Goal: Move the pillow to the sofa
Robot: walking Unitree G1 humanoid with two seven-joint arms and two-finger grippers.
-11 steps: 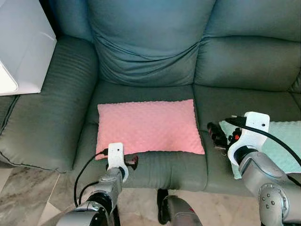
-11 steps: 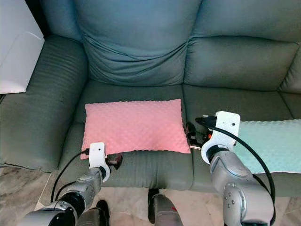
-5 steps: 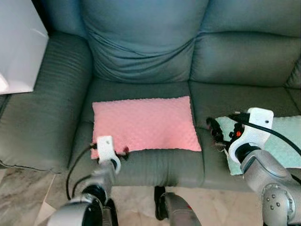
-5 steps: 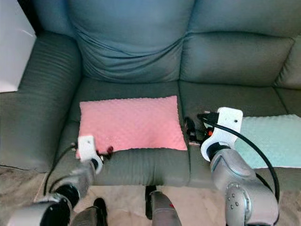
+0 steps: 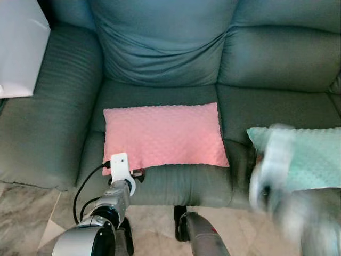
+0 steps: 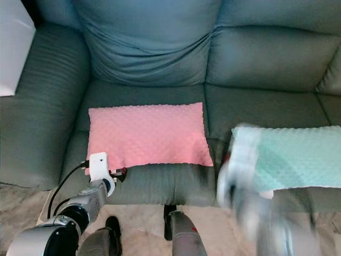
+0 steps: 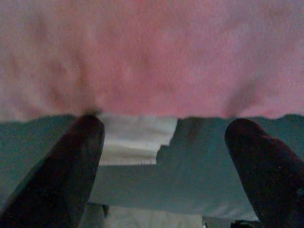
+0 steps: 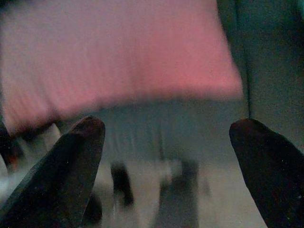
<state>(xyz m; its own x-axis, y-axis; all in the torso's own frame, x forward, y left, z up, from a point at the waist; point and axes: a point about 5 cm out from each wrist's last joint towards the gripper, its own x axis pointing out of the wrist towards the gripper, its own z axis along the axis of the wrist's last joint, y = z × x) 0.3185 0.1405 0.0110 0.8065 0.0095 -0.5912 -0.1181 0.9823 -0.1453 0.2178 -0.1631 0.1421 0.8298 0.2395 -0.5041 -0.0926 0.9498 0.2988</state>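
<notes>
The pink dimpled pillow (image 5: 162, 136) lies flat on the left seat of the grey-green sofa (image 5: 165, 48). My left gripper (image 5: 138, 173) sits low at the pillow's front left corner. In the left wrist view its fingers (image 7: 78, 156) are open, with the pillow's edge (image 7: 156, 61) just beyond them and its white tag showing between. My right arm (image 5: 269, 178) is a blur at the seat's front, right of the pillow. The right wrist view shows that gripper (image 8: 168, 126) open, looking across at the pillow (image 8: 118, 61) from a short way off.
A mint-green cushion (image 5: 311, 154) lies on the right seat beside the pillow. A white object (image 5: 18, 48) stands beyond the left armrest (image 5: 48, 106). Marble floor (image 5: 26, 213) runs along the sofa's front.
My right arm has swung down and back from the pillow's right edge and is now blurred. The left gripper stays at the front left corner. The camera has shifted slightly.
</notes>
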